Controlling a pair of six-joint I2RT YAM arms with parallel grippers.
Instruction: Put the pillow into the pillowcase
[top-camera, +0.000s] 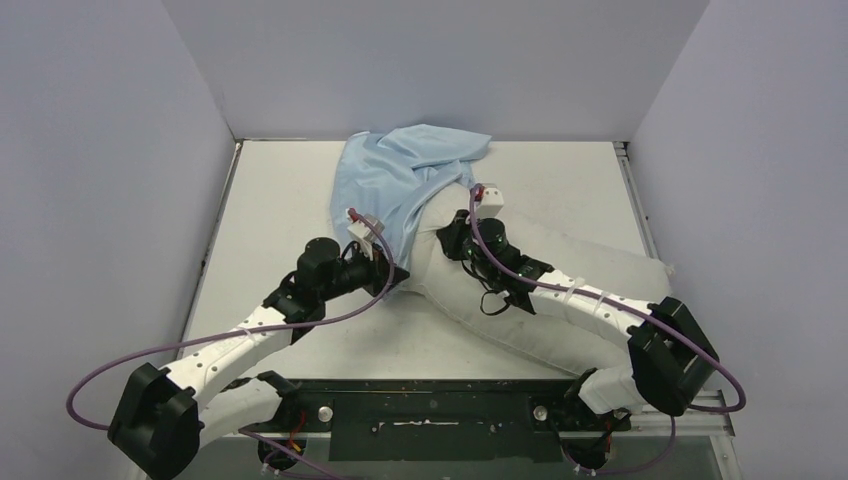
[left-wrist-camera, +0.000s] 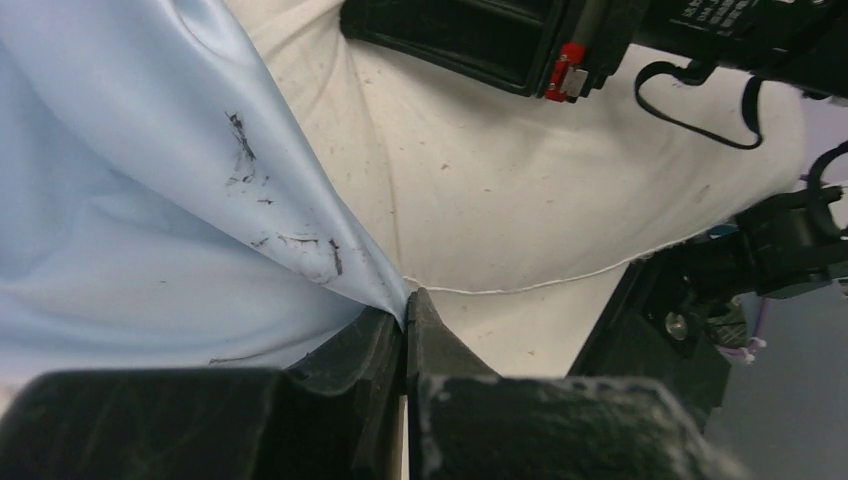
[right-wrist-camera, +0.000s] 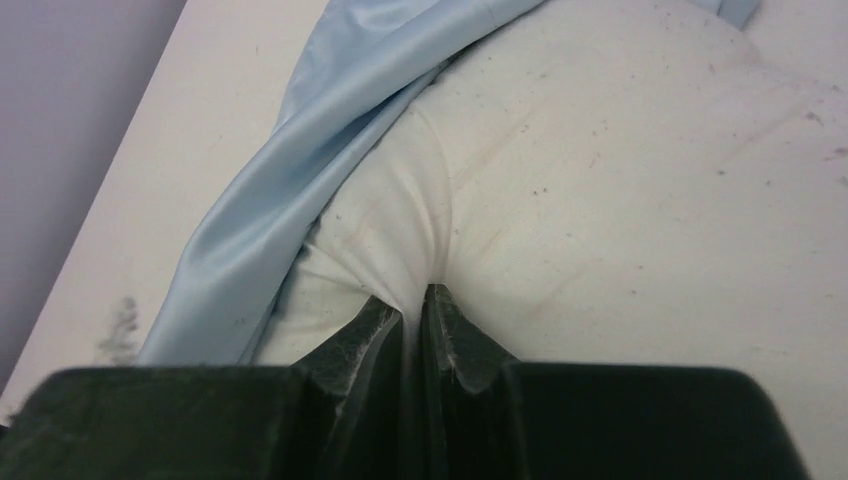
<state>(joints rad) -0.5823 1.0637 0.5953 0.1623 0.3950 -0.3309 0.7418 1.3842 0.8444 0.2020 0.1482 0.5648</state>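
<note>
Fabric is pinched in both claws. The pillow (top-camera: 610, 262) lies slantwise on the white table (top-camera: 270, 200). Its far end is tucked under the pillowcase (top-camera: 400, 175), and its near end is bare, reaching toward the base of the right arm. The pillowcase is bunched in a wrinkled blue heap over and beyond the pillow's far end, with 1 flap trailing down the pillow's left flank.

The left gripper (top-camera: 397, 272) sits against that left flank. In the left wrist view its 2 fingers are pressed tight together on the edge of the blue cloth, just where it meets the pillow's seam. Whether the seam is caught as well cannot be told. Dark smudges (left-wrist-camera: 290, 240) mark the pillowcase close to the pinch.

The right gripper (top-camera: 455, 240) rests on top of the pillow, near its covered end. In the right wrist view it is clamped on a raised fold of the off-white fabric, and creases run up from the pinch. The pillowcase lies as a glossy band along the pillow's left edge, spilling onto the table. Small dark specks dot the pillow.
</note>
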